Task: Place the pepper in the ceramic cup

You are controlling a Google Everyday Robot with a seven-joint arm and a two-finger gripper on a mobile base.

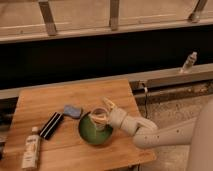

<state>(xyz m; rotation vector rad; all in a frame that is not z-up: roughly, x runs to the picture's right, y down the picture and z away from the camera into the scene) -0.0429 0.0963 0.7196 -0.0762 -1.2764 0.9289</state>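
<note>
The ceramic cup (96,121) is a small pale cup standing in a round green bowl (90,135) near the middle of the wooden table (45,102). My gripper (103,112) reaches in from the right and sits right over the cup's rim. Its fingers stand apart, one finger (107,104) pointing up and left, the other lying across the cup's mouth. Nothing shows between them. The pepper is out of view; I cannot tell whether it lies inside the cup.
A blue-grey pad (72,111) lies just left of the bowl, with a black ribbed bar (51,125) to its left. A white-labelled bottle (31,150) lies at the table's front left. Another bottle (188,62) stands on the ledge at right.
</note>
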